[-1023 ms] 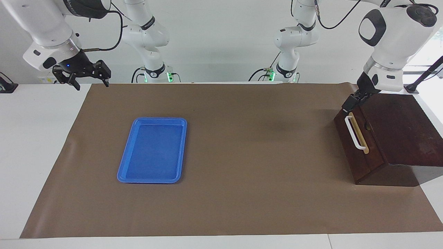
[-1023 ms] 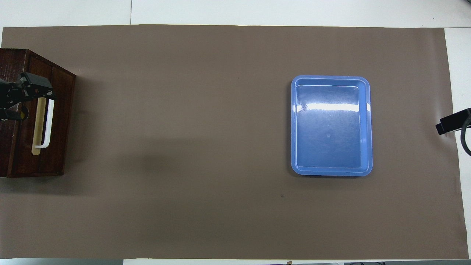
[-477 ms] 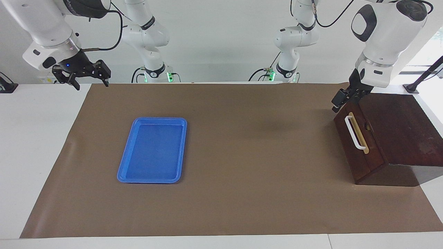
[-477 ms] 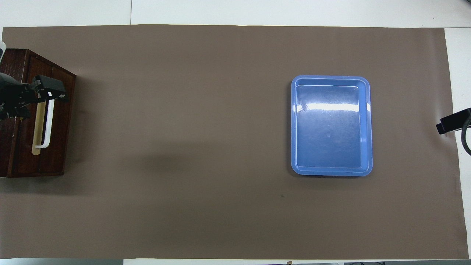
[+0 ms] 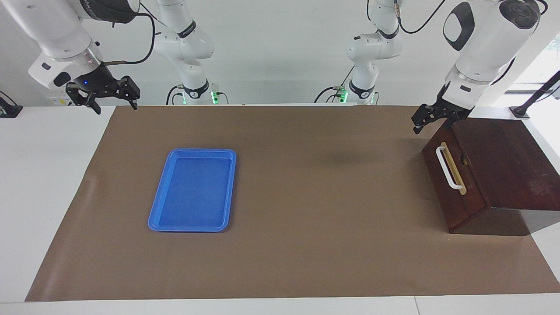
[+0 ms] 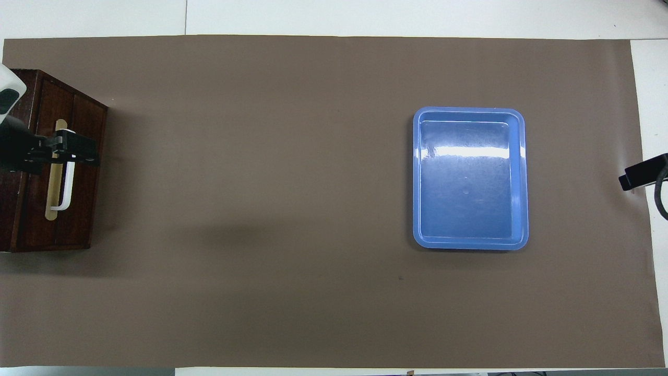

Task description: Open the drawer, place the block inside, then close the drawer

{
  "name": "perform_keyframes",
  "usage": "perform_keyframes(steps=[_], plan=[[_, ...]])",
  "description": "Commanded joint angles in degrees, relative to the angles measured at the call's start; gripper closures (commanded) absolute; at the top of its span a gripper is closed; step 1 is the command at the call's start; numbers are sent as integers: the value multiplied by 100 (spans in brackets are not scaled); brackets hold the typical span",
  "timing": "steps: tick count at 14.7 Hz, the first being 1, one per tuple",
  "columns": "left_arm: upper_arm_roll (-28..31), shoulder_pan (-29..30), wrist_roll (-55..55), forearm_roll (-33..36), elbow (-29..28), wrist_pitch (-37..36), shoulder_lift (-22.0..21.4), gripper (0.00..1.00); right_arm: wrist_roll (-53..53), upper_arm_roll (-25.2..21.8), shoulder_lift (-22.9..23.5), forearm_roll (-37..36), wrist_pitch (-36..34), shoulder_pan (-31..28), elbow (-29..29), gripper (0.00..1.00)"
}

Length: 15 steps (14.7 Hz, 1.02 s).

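The dark brown drawer [image 5: 457, 192] stands at the left arm's end of the table and is pushed in flush, its white bar handle [image 5: 446, 168] facing the table's middle. It also shows in the overhead view [image 6: 83, 209]. The yellow block is not in view. My left gripper [image 5: 423, 120] is open and empty, raised in the air over the drawer's front edge, clear of the handle; from above it covers the handle's upper part [image 6: 78, 149]. My right gripper [image 5: 114, 106] is open and empty and waits high over the right arm's end of the table.
A flat blue tray [image 5: 192, 190] lies empty on the brown mat [image 5: 306, 218], toward the right arm's end; it also shows in the overhead view [image 6: 469, 177]. Only a tip of the right gripper [image 6: 643, 173] shows there.
My left gripper has lifted off the drawer's front and drawn back toward the table's middle and up. The drawer, tray and right arm have not moved.
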Motion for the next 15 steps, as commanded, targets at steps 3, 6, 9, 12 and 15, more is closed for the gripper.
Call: perform_keyframes(steps=[3, 6, 9, 12, 15], plan=[[49, -111, 157, -9, 240, -403, 23, 0, -158, 63, -1, -15, 6, -117, 31, 0], [40, -129, 279, -9, 213, -465, 14, 0, -149, 63, -1, -15, 15, -117, 31, 0], [40, -156, 509, -9, 204, -448, 14, 0, -158, 54, -1, -15, 15, -117, 31, 0], [40, -156, 509, -9, 213, -448, 14, 0, -158, 54, -1, -15, 15, -117, 31, 0], [40, -156, 518, -9, 187, -413, -4, 0, -158, 54, -1, -15, 15, -117, 31, 0]])
